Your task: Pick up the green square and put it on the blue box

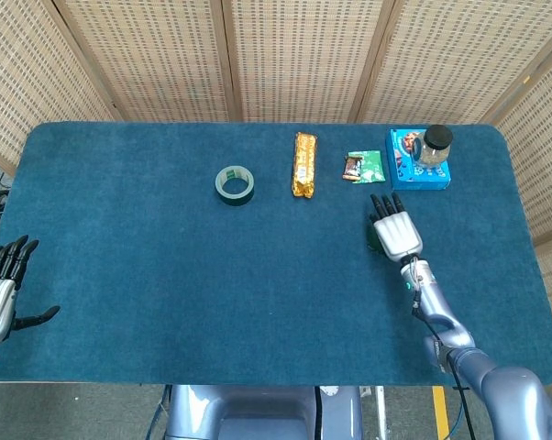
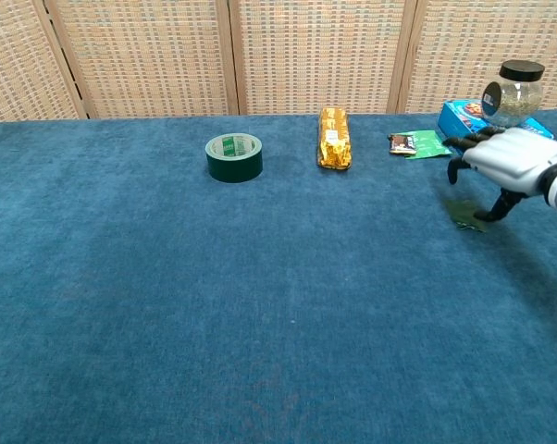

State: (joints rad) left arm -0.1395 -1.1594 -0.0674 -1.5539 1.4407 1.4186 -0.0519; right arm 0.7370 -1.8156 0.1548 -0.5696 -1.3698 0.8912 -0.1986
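A small flat green square [image 2: 464,222] lies on the blue cloth at the right, just under my right hand [image 2: 513,159]. The hand hovers over it with fingers spread and the thumb pointing down beside it, holding nothing. In the head view my right hand [image 1: 396,231] covers most of the square. The blue box [image 1: 414,174] stands at the far right of the table, beyond the hand, with a dark-lidded glass jar [image 1: 434,145] on top of it. My left hand [image 1: 1,282] rests open at the table's left edge, far from everything.
A green packet [image 1: 370,166] with a small brown sweet [image 1: 352,167] lies left of the blue box. A golden wrapped bar [image 1: 303,163] and a green tape roll [image 1: 235,185] sit further left. Wicker screens close off the back.
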